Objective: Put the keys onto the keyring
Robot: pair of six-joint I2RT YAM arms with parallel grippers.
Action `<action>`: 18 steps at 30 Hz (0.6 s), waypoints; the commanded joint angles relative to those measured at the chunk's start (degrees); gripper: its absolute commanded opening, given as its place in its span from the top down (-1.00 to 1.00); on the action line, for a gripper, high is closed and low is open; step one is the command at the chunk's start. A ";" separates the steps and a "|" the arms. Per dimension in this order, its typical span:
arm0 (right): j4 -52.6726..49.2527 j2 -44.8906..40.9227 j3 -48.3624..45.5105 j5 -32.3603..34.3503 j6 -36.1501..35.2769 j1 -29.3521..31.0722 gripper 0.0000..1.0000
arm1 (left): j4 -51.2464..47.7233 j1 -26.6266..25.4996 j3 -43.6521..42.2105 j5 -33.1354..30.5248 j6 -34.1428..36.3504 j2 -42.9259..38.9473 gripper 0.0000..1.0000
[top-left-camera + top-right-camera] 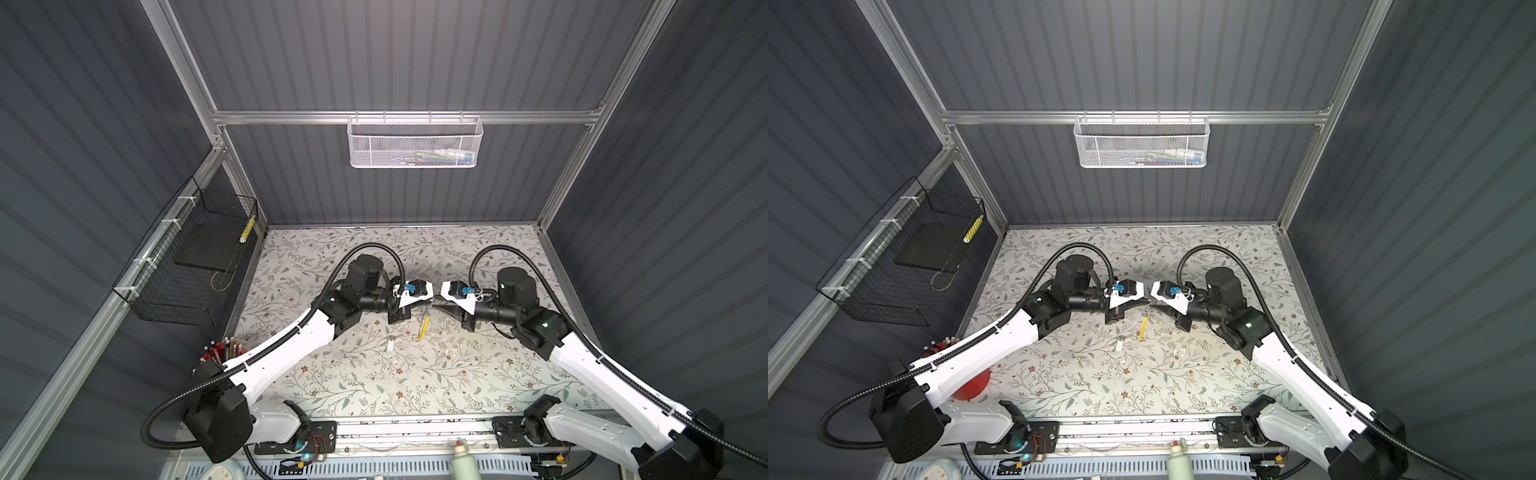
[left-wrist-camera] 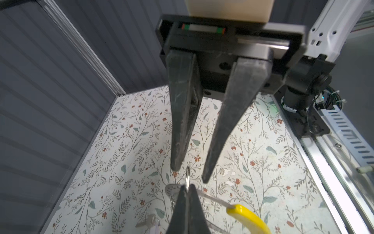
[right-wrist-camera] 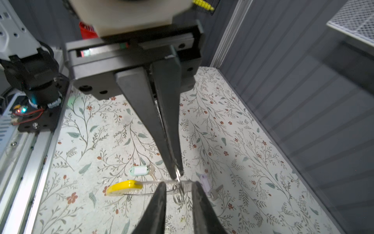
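Note:
My left gripper (image 2: 187,191) is shut on a small silvery metal ring (image 2: 187,175), held up above the table. Facing it tip to tip, my right gripper (image 3: 178,185) is open, its fingers either side of that ring (image 3: 179,179) without touching it. Below hangs the keyring (image 3: 124,187), here a thin wire loop with a bright yellow piece (image 1: 423,328), and a bunch of small rings (image 3: 178,195). A silvery key head (image 2: 171,190) shows beside my left fingers. Two keys lie on the table: one with a pale green tag (image 3: 139,170), one with a lilac tag (image 3: 204,183).
The floral table (image 1: 457,374) is walled by grey panels. A black wire basket (image 1: 187,266) hangs on the left wall and a white mesh basket (image 1: 415,143) on the back wall. A red pen cup (image 1: 220,353) stands at the table's left edge.

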 commanded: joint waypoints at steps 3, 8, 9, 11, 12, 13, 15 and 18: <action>6.31 -4.71 -3.52 -5.51 8.74 -2.71 0.45 | 13.70 2.15 -4.00 11.79 -10.49 -0.36 1.00; 6.43 -5.28 -4.73 -7.59 11.57 -2.67 0.51 | 20.79 2.43 -5.56 14.35 -15.30 0.37 1.00; 6.74 -5.12 -5.00 -7.88 11.94 -2.65 0.52 | 22.40 2.51 -5.83 14.67 -16.38 0.50 1.00; 7.39 -4.76 -5.42 -8.32 12.43 -2.70 0.53 | 24.82 2.59 -6.40 14.91 -18.10 0.68 1.00; 7.88 -4.54 -5.61 -8.46 12.69 -2.69 0.54 | 25.95 2.65 -6.77 15.11 -18.84 0.66 1.00; 8.30 -4.34 -5.72 -8.64 12.87 -2.69 0.54 | 27.04 2.69 -7.16 15.18 -19.58 0.72 1.00; 9.38 -3.66 -5.69 -9.02 13.15 -2.65 0.54 | 29.79 2.86 -8.05 15.34 -21.35 0.89 1.00; 11.18 -2.78 -5.42 -9.64 14.04 -2.68 0.55 | 31.90 2.95 -8.48 15.80 -22.92 1.21 1.00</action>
